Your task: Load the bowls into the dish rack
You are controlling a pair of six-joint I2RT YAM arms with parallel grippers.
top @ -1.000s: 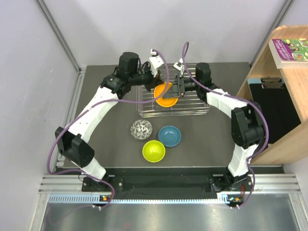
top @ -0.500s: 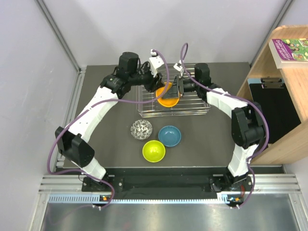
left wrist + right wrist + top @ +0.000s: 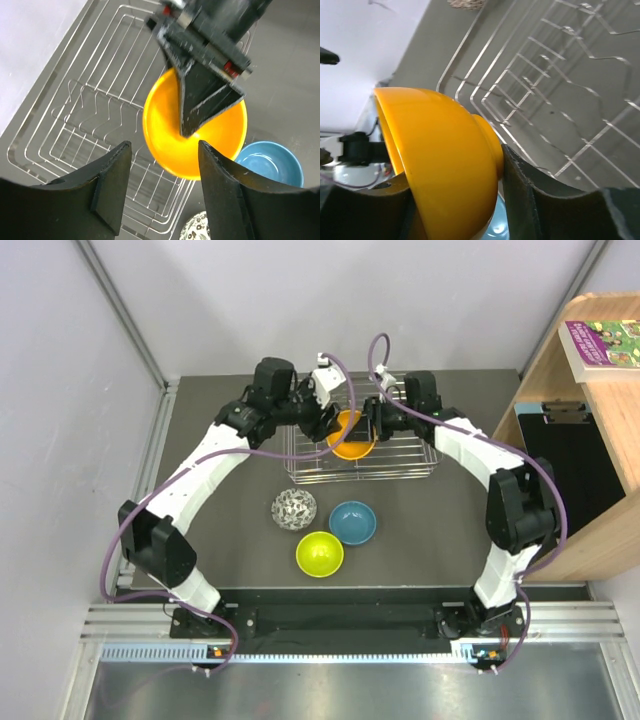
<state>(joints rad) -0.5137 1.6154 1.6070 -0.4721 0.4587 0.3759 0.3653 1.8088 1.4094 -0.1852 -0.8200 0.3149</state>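
**Orange bowl [image 3: 351, 434] held over the dish rack [image 3: 400, 465] by your right claw [image 3: 372, 423], with your left claw [image 3: 326, 422] open beside it.**

Your right claw was clamped on the orange bowl, holding it tilted on edge above the rack; I could not tell whether it touched the bars. The mosaic bowl [image 3: 294, 508], blue bowl [image 3: 352, 523] and lime green bowl [image 3: 319, 554] sat on the surface [image 3: 220, 530] in front of the rack. Only the right wrist view showed the bowl's foot pressed against one finger [image 3: 520, 195]. Only the left wrist view showed your left claw's jaws standing wide, apart from the bowl. Both arms reached forward and bent inward over the rack.
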